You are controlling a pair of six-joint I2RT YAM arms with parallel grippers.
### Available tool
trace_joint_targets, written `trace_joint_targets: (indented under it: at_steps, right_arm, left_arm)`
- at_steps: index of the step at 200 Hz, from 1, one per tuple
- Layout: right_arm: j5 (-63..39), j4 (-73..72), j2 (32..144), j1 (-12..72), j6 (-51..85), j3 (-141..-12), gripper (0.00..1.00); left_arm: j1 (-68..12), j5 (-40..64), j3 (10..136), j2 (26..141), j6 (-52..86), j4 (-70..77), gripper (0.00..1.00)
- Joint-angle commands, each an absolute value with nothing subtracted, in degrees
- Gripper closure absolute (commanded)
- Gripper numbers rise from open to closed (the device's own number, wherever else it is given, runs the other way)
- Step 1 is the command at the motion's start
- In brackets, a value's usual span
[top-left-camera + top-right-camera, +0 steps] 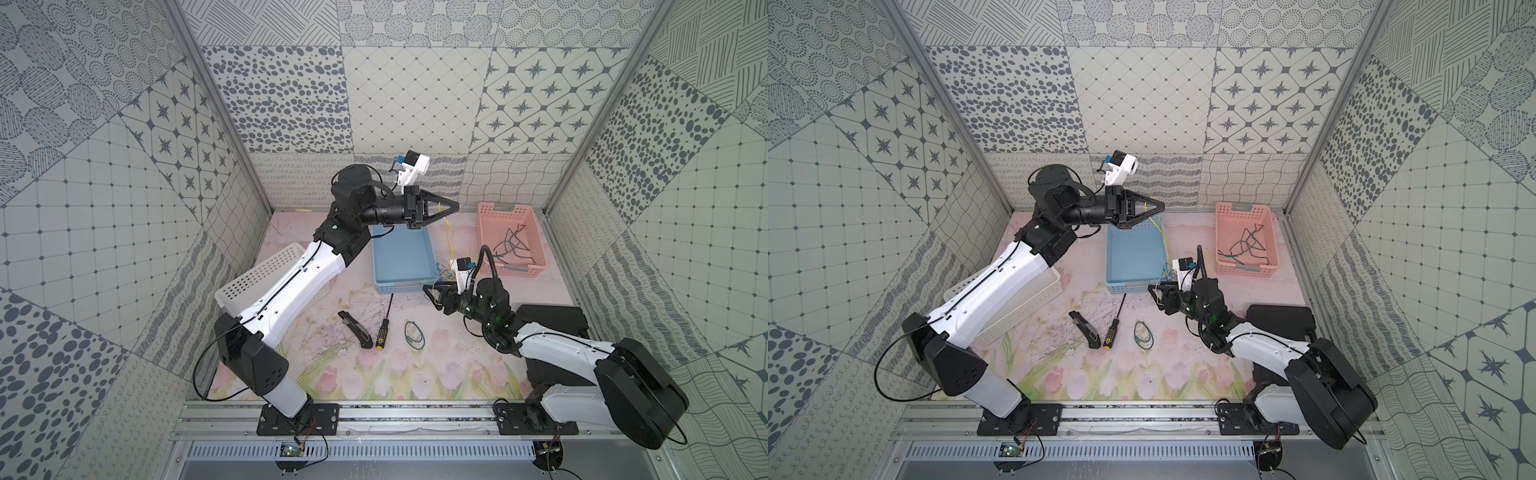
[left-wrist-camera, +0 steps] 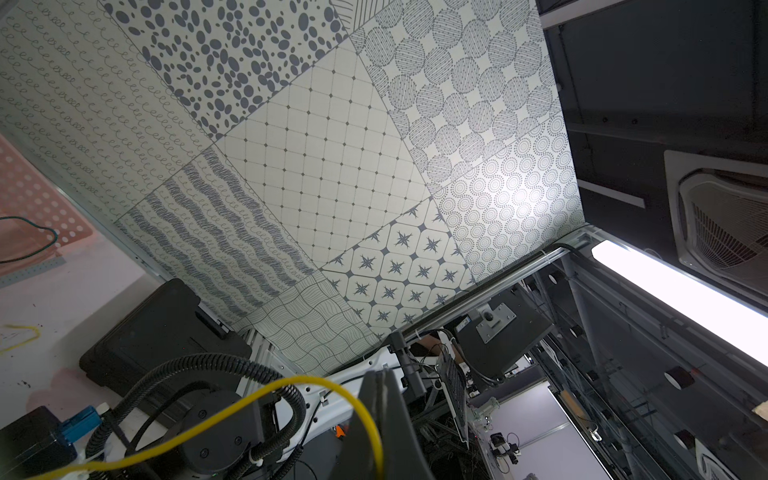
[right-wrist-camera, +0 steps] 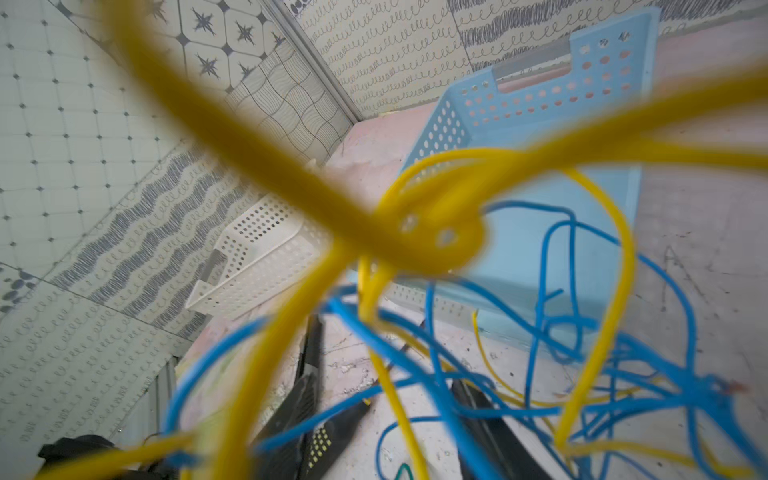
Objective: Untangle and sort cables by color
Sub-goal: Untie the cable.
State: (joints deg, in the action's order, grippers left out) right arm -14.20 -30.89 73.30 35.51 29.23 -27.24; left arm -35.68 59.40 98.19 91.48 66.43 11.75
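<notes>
Three baskets: white basket (image 3: 257, 249), blue basket (image 1: 405, 286), pink basket (image 1: 521, 270). One screwdriver (image 1: 384, 328). One knife (image 1: 359, 330). One black case (image 1: 552, 320). One green cable loop (image 1: 414, 332). Tangled yellow cables (image 3: 291, 183) and blue cables (image 3: 415, 361): count unclear. Several dark cables (image 1: 513, 245), exact number unclear.

A thin yellow cable (image 1: 448, 232) hangs from the raised left end effector (image 1: 456, 204), whose jaws are pinched on it. It drops to a tangle of yellow and blue cables (image 1: 444, 271) beside the blue basket's (image 1: 376, 266) near right corner. In the right wrist view, the blue strands (image 3: 540, 299) loop through the yellow ones. Several dark green-black cables (image 1: 513, 245) sprawl loosely inside the pink basket (image 1: 490, 216). One dark green loop (image 1: 414, 333) lies alone on the desk (image 1: 457, 365).
</notes>
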Motion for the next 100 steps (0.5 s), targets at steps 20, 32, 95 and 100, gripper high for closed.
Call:
trace_joint_targets:
  at_steps: [20,32,95,100]
  right_arm:
    - [-20.46,-19.33,63.95,35.62,25.75,-23.1,0.49]
    - [-20.91,-15.98,59.4,35.68,25.82,-21.37,0.41]
    - [-10.02,1.54,36.85,35.55,22.29,-17.17,0.05]
    - [-8.24,1.81,36.49,35.4,21.57,-17.06,0.01]
  left_arm:
    - [-35.24,60.44,99.6,88.79,63.79,12.9,1.0]
    - [-35.07,60.37,99.5,88.99,63.11,12.23,1.0]
    - [-34.69,60.72,99.32,90.44,62.4,10.97,1.0]
    - [-34.67,60.84,99.32,90.38,62.55,11.06,1.0]
